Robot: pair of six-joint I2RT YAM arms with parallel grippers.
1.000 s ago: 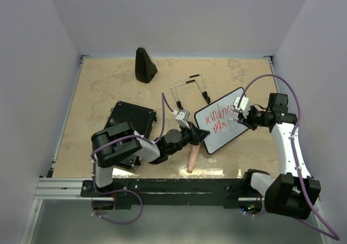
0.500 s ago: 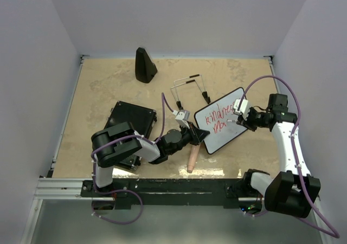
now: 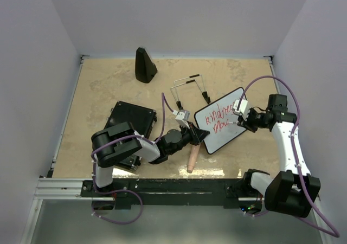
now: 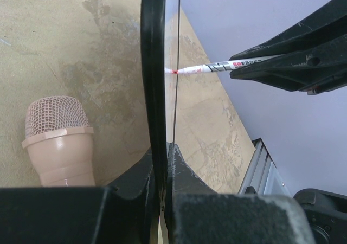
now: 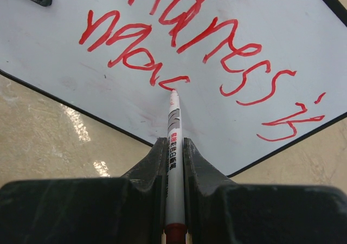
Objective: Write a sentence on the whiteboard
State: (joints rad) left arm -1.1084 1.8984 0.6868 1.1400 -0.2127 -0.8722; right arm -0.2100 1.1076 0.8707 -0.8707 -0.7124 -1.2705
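The whiteboard is propped at a tilt on the table, with red writing in two lines on its face. My left gripper is shut on its near left edge, and the left wrist view shows the black frame edge-on between the jaws. At the board's right side my right gripper is shut on a white marker with red lettering. The marker's red tip touches the board at the end of the second line. The marker also shows meeting the board from the right.
A black flat ribbed case lies under my left arm. A pinkish microphone lies just in front of the board, near my left gripper. Black wire stand legs stick out behind the board. A black wedge stands at the back.
The second red line on the board has grown by a stroke or two. My right gripper with the marker has shifted slightly along that line. The left arm has stayed put.
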